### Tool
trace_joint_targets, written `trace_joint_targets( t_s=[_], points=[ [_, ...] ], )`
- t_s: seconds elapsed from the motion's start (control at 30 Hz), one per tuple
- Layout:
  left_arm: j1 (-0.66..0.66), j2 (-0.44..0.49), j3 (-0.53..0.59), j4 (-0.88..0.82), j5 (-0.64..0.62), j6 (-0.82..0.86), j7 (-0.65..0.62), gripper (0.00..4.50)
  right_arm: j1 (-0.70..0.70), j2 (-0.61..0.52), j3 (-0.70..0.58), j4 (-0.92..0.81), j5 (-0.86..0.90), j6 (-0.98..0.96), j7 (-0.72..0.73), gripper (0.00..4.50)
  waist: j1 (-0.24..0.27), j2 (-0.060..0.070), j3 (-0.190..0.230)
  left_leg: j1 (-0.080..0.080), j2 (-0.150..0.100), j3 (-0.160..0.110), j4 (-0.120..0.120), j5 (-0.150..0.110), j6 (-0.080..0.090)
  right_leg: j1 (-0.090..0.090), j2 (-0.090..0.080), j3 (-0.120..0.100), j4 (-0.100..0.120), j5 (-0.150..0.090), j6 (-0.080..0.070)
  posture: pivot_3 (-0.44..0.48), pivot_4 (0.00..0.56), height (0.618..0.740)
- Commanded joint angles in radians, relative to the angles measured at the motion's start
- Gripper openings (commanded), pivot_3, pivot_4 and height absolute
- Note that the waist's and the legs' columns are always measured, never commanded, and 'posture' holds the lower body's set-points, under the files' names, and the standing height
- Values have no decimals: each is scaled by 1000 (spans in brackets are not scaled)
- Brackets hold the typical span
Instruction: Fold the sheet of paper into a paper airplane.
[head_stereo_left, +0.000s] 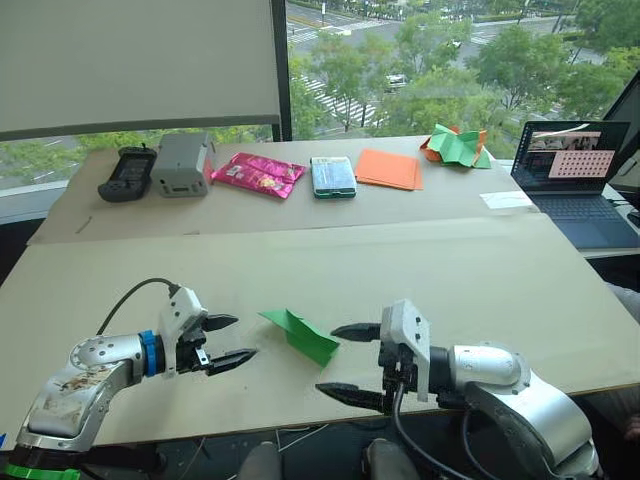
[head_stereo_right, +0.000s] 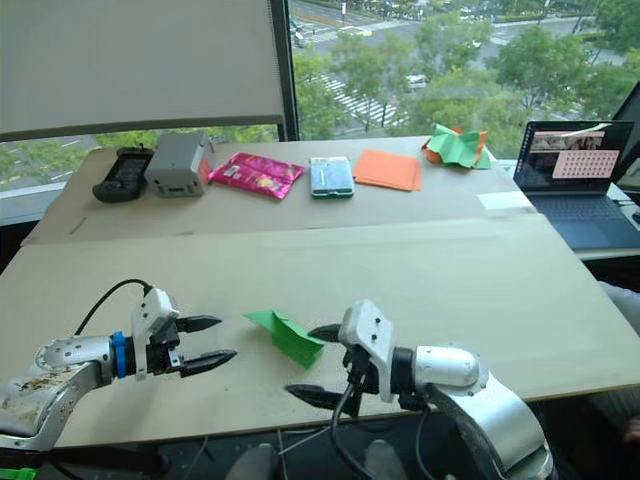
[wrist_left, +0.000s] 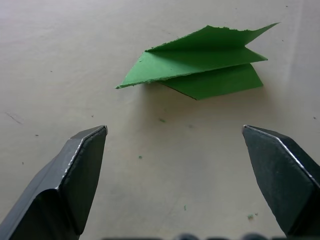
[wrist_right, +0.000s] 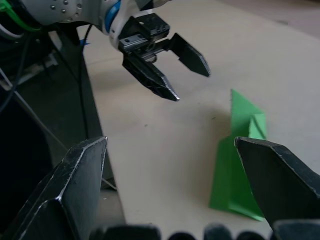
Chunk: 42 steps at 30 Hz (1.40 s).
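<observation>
The bright green sheet of paper (head_stereo_left: 300, 335) lies on the tan table (head_stereo_left: 480, 290) near its front edge, folded into a pointed wedge with layered flaps, the shape of a paper airplane (wrist_left: 200, 65). My left gripper (head_stereo_left: 240, 338) hovers open just left of it, fingers pointing at the paper without touching. On the paper's right my right gripper (head_stereo_left: 326, 359) is open too, with one fingertip close to the wedge's right end. Nothing is held between either pair of fingers. The right wrist view shows the left gripper (wrist_right: 185, 82) across from the wedge (wrist_right: 237, 170).
Along the far table lie a black controller (head_stereo_left: 127, 174), a grey box (head_stereo_left: 182, 163), a pink packet (head_stereo_left: 257, 174), a teal packet (head_stereo_left: 332, 176), flat orange sheets (head_stereo_left: 390, 168) and a crumpled green-and-orange heap (head_stereo_left: 455, 146). A laptop (head_stereo_left: 575, 185) stands at the right.
</observation>
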Motion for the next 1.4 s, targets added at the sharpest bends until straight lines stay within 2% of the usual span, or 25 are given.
trace_joint_targets(
  t_s=[0.03,0.2,0.3,0.4,0.8,1.0,1.1,1.4],
  points=[
    [-7,6,5,-51,-23,11,-4,4475,-61,46,28,73,54,25,-26,4500,3,0,0,0,0,1,0,0,0,-1,0,0,0,1,-1,0,150,706],
    [2,1,2,-80,-29,16,3,4475,-130,76,103,260,-50,-51,-86,4500,8,-3,-2,1,0,2,1,1,1,-6,0,0,10,7,-5,0,150,706],
    [0,-5,7,-95,-38,22,13,4475,-148,64,106,316,-75,-89,-90,4500,11,-3,-4,1,0,2,1,2,3,-6,2,1,11,22,-2,0,150,706],
    [-6,-6,10,-95,-42,20,15,4475,-166,68,91,357,-82,-115,-98,4500,10,-3,-5,2,2,-1,0,2,4,-6,6,2,11,24,-1,0,150,706],
    [-36,-23,-33,-85,-30,1,21,4475,-231,87,76,376,-121,-161,-161,4500,5,-3,-5,2,2,-2,1,3,4,-6,9,4,11,24,-1,0,150,706],
    [-43,-24,-44,-74,-24,-9,23,4475,-244,78,103,414,-163,-180,-171,4500,5,-2,-5,2,2,-2,1,7,11,-5,10,5,12,24,-1,0,150,706],
    [-43,-24,-43,-77,-24,-7,25,4500,-234,74,124,417,-182,-195,-165,3656,5,-2,-5,2,2,-2,1,7,12,-5,10,5,12,24,-1,0,150,706],
    [-36,-24,-39,-96,-29,5,33,4500,-214,58,189,449,-275,-263,-166,510,5,-2,-6,3,2,-2,1,7,12,-4,10,5,13,24,-1,0,150,706]
  ],
)
